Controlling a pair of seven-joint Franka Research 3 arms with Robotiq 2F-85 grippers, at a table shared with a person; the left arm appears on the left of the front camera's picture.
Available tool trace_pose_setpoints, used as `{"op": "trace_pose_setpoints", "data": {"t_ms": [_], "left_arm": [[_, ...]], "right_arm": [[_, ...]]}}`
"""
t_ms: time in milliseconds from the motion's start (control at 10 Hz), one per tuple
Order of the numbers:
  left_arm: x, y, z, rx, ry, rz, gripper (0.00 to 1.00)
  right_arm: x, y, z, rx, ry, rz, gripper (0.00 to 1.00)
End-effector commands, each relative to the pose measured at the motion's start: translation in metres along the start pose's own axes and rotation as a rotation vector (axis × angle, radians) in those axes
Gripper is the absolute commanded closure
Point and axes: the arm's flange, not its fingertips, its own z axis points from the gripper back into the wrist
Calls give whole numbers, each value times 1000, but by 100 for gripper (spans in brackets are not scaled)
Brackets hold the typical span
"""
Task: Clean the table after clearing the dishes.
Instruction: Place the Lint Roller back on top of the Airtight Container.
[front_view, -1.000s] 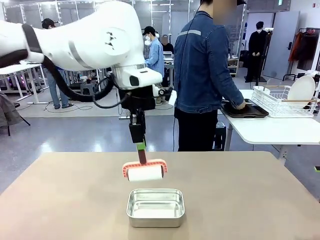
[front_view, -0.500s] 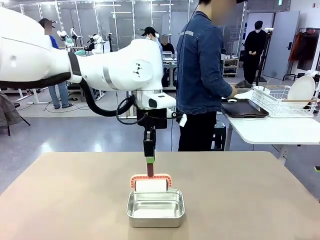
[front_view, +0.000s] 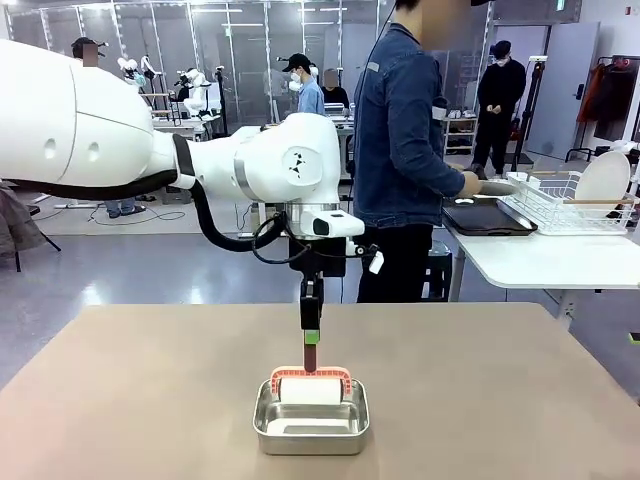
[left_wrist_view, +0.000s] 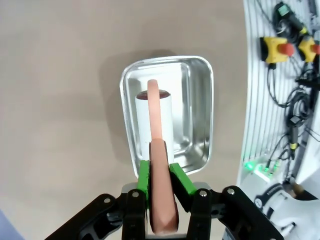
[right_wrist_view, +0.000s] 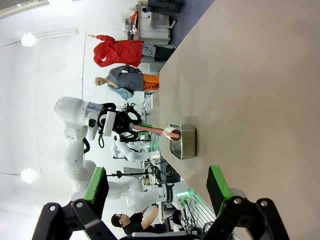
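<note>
The lint roller (front_view: 311, 389) is held clenched in the left end effector (front_view: 312, 338) over the steel pan (front_view: 311, 424) near the table (front_view: 520, 390)'s near edge; release is judged next.

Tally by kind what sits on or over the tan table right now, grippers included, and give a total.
Steel pan: 1
Lint roller, white roll with salmon-pink handle, held upright over the pan: 1
Grippers: 2, the left gripper with jaws shut on the roller handle, the right gripper with jaws open and holding nothing
Total: 4
</note>
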Motion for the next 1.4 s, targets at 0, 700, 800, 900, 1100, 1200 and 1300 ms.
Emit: {"op": "trace_pose_setpoints", "data": {"t_ms": [0, 700, 800, 900, 1100, 1200, 1300], "left_arm": [[-2, 3, -3, -22, 38, 13, 77], [-15, 27, -31, -70, 23, -1, 77], [-15, 27, -31, -69, 20, -4, 66], [-15, 27, -31, -63, 14, -8, 52], [-15, 27, -31, -60, 12, -2, 30], [-15, 26, -31, -56, 13, -1, 22], [-15, 27, -31, -54, 12, 0, 9]], "right_arm": [[-1, 2, 1, 4, -1, 15, 0], [-1, 2, 1, 4, -1, 15, 0], [-1, 2, 1, 4, -1, 15, 0], [-1, 2, 1, 4, -1, 15, 0], [-1, 2, 1, 4, -1, 15, 0], [-1, 2, 1, 4, -1, 15, 0], [-1, 2, 1, 4, -1, 15, 0]]}}
